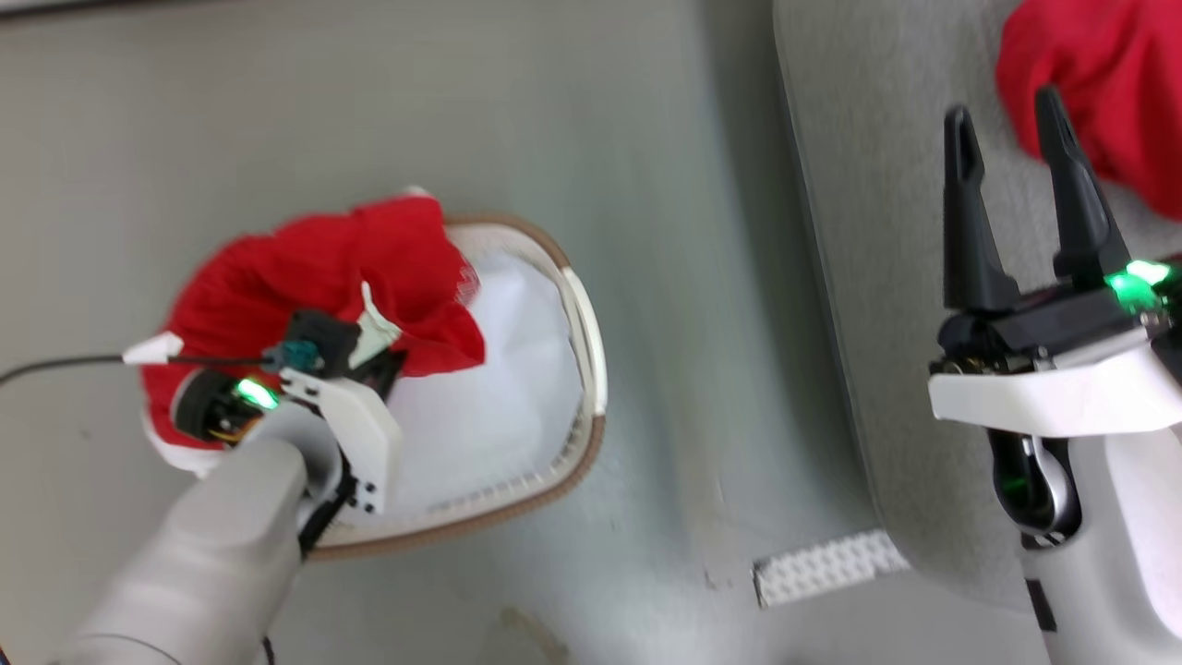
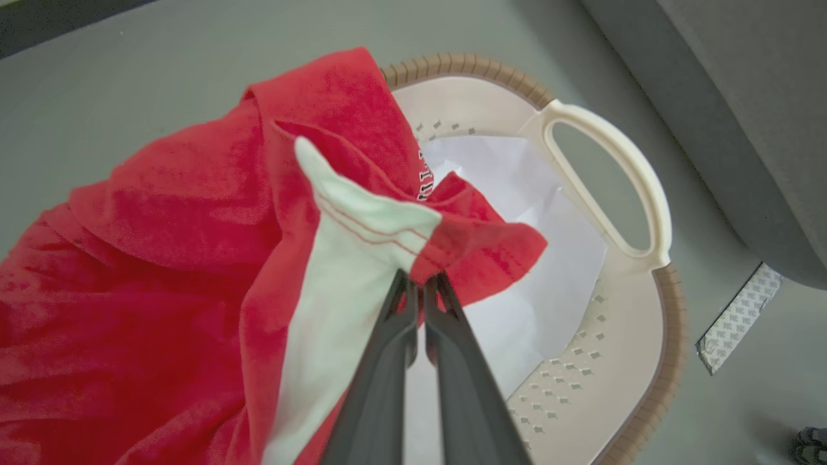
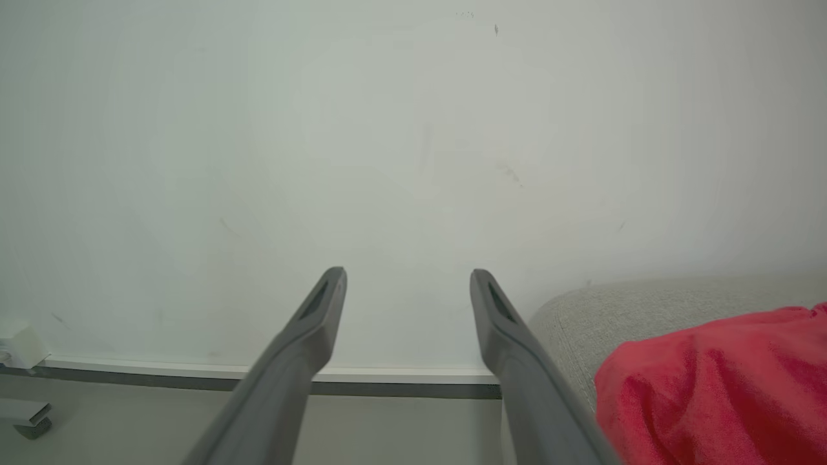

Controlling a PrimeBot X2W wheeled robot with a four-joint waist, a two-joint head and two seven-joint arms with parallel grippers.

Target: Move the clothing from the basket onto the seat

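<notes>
A red jersey with white trim [image 1: 314,277] [image 2: 161,258] hangs over the far-left side of the cream basket [image 1: 582,323] [image 2: 646,336]. My left gripper [image 2: 421,281] [image 1: 383,369] is shut on a fold of this clothing where the white panel meets the red cloth. A second red garment [image 1: 1108,83] [image 3: 717,387] lies on the grey seat [image 1: 877,231] [image 3: 620,303]. Over the seat, just left of that garment, my right gripper [image 1: 1002,106] [image 3: 407,281] stands open with nothing between its fingers.
A white sheet [image 1: 499,397] [image 2: 530,258] lines the basket. On the grey floor between basket and seat lies a white studded strip [image 1: 826,565] [image 2: 740,316]. The right wrist view faces a pale wall [image 3: 387,129] with a baseboard.
</notes>
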